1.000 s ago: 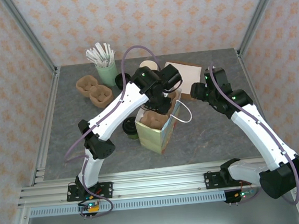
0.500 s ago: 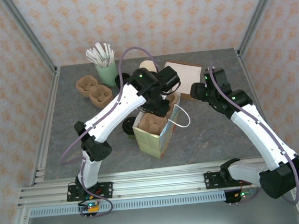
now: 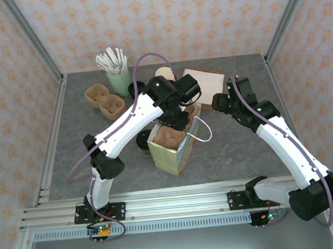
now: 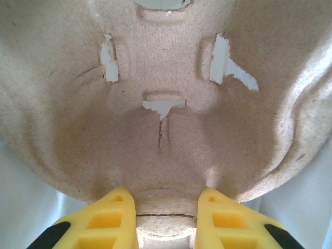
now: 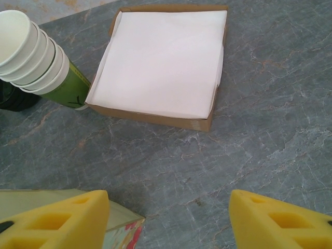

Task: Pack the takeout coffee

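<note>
The takeout coffee (image 3: 143,143), a small cup with a black lid, stands on the table just left of the paper bag (image 3: 170,154). My left gripper (image 3: 177,121) reaches into the bag's open top, shut on the rim of a brown pulp cup carrier (image 4: 166,104) that sits inside the bag (image 3: 169,137). The yellow fingers (image 4: 111,220) pinch the carrier's edge from both sides, with my left gripper (image 4: 166,215) centred on that edge. My right gripper (image 3: 218,102) hovers open over bare table to the right of the bag, with nothing between its fingers (image 5: 168,218).
A flat box of white napkins (image 5: 161,62) lies at the back, with a stack of cream cups (image 5: 36,57) standing upright beside it. A second pulp carrier (image 3: 105,101) and a mint tumbler of white sticks (image 3: 117,76) are at the back left. The bag's corner (image 5: 122,228) is by my right gripper's left finger.
The bag and the carrier in it have shifted slightly left and toward the near edge with my left gripper. The right arm has barely moved.
</note>
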